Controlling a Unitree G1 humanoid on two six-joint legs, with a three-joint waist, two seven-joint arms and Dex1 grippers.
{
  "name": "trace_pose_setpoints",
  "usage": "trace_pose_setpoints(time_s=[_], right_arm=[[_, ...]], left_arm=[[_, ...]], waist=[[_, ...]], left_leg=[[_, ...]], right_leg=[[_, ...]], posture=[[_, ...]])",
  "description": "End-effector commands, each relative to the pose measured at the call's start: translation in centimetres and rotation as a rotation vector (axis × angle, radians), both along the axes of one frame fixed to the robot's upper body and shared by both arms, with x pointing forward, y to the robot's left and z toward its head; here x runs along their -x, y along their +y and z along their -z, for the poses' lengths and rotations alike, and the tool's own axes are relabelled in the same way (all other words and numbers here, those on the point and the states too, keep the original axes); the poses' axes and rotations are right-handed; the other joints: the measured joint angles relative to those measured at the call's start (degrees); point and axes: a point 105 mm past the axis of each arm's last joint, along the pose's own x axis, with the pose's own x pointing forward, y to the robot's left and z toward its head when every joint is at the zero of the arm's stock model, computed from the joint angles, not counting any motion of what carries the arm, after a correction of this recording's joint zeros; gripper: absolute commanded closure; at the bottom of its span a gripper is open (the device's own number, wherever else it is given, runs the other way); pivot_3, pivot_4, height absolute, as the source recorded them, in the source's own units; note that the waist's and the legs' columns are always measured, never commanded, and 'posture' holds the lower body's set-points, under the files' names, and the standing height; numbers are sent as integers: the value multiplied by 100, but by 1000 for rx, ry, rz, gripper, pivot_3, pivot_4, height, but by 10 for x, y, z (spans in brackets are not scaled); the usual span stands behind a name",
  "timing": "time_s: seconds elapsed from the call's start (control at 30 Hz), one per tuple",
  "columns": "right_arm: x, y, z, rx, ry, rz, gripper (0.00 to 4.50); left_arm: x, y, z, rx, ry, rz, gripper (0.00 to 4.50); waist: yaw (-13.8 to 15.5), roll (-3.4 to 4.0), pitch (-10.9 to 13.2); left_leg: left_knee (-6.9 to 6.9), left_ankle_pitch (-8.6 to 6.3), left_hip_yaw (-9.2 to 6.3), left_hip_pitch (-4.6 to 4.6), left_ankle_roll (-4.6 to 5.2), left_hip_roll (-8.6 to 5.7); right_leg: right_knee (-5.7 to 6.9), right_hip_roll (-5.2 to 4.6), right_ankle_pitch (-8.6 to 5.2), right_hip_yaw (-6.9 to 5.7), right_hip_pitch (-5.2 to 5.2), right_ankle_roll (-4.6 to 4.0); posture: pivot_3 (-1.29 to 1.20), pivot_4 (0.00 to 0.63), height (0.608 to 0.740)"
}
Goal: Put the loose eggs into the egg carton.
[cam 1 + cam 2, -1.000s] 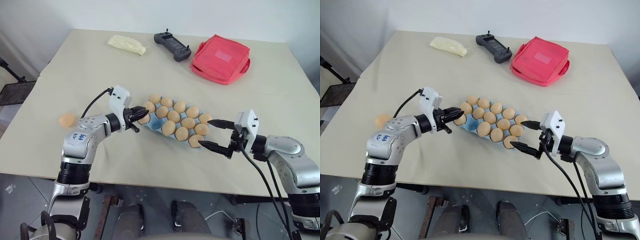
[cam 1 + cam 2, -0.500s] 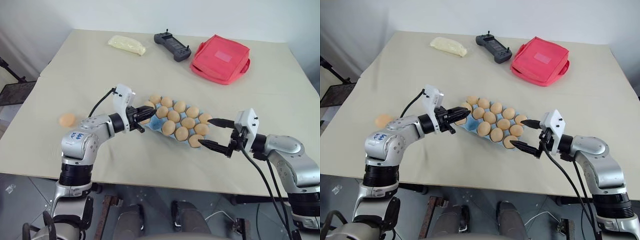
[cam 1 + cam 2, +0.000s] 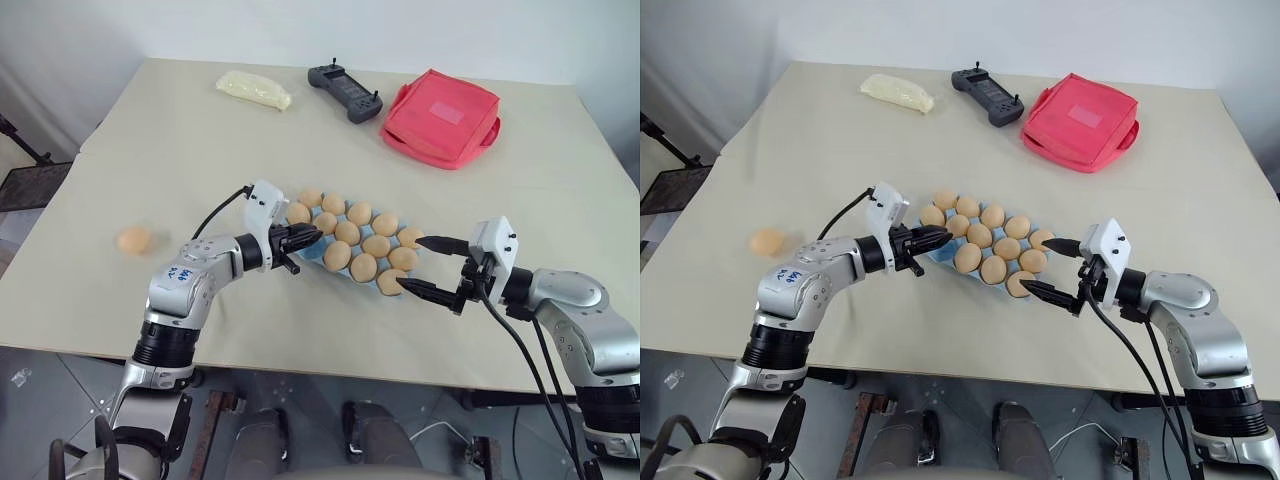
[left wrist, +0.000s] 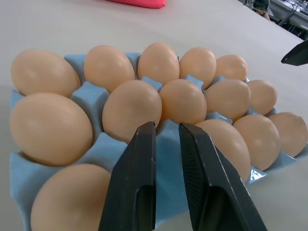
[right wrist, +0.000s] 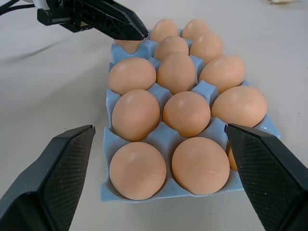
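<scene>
Now the left tool (image 3: pixel 303 236) has its two black fingers drawn almost together with nothing between them, its tip hanging over the near-left end of the egg carton (image 3: pixel 308 251), just above an open blue cup. From its wrist view the fingers (image 4: pixel 140 159) point into that bare hollow among the seated eggs — a pose that reads as an egg just set down or being nudged home, though I cannot tell which. The right tool (image 3: pixel 421 266) stands spread wide and empty at the carton's 3 o'clock end, one finger on each side of the end corner, probably there to brace the tray so it does not slide.

The carton lies mid-worktop (image 3: pixel 180 140), slanting from 10 o'clock to 4 o'clock, and nearly every cup holds a tan egg. One loose egg (image 3: pixel 134 240) sits alone on the worktop, well apart at the carton's 9 o'clock — by my reckoning the piece left to fetch.

Farther off, toward 12 o'clock, rest a pale yellow packet (image 3: pixel 254 89), a black controller (image 3: pixel 345 92) and a red pouch (image 3: pixel 441 118), all outside the work.
</scene>
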Motion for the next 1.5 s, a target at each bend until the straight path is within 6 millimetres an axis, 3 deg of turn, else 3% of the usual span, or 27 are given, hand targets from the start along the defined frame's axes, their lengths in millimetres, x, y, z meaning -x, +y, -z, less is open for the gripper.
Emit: trace_pose_setpoints(time_s=[0.03, 0.17, 0.23, 0.57, 0.6, 0.87, 1.1, 1.3, 1.5], right_arm=[[3, 1, -10, -7, -37, -5, 0], [4, 0, -9, -6, -35, -4, 0], [4, -1, -9, -4, -33, -6, 0], [1, 3, -9, -6, -32, -20, 0], [1, 3, -9, -7, -33, -21, 0], [3, 0, -7, -4, -29, -13, 0], [2, -1, -7, -6, -31, -3, 0], [4, -1, -6, -7, -30, 4, 0], [3, -1, -5, -11, -29, 9, 0]], left_arm=[[3, 2, -22, 13, -83, 0, 3661], [4, 22, -28, 24, -91, -65, 3661], [6, 33, -28, 21, -86, -87, 3313], [5, 76, -21, 4, -58, -189, 134], [4, 79, -21, 8, -57, -200, 40], [-1, 91, -15, 6, -40, -229, 40], [-7, 64, -12, -80, -34, -154, 40], [-12, 58, -23, -172, -49, -114, 40], [-16, 54, -15, -300, -13, -86, 40]], waist=[[-1, 0, 0], [-15, 0, 0], [-18, 1, 0], [3, 1, 1], [2, 1, 1], [-10, 2, 1], [17, 1, 2], [-5, 2, 2], [-7, 4, 4]], left_leg=[[0, 0, 0, 0, 0, 0], [0, 0, 0, 1, 0, 1], [-2, 0, 0, 2, 0, 2], [-1, 0, -2, 1, 0, 0], [-1, 0, -2, 1, 0, 0], [-9, 0, -2, 0, 0, 2], [-7, -1, -2, -2, 0, 0], [-10, -1, -2, -3, -1, 0], [-10, -2, 2, -1, -2, 2]], right_leg=[[0, 0, 0, 0, 0, 0], [1, 0, 0, 1, 0, 0], [2, 1, 0, 2, 0, 0], [1, -3, 0, -1, 0, -1], [0, -4, 0, -1, 0, -1], [-7, -3, 0, -2, -2, -1], [-10, -4, 0, -2, -1, -1], [-12, -3, 0, -2, -2, -1], [-12, 2, -1, 0, -2, -1]], posture=[[0, 150, 740], [0, 150, 740], [0, 150, 740], [0, 150, 740], [0, 150, 740], [0, 150, 740], [0, 150, 740], [0, 150, 740], [0, 150, 740]])
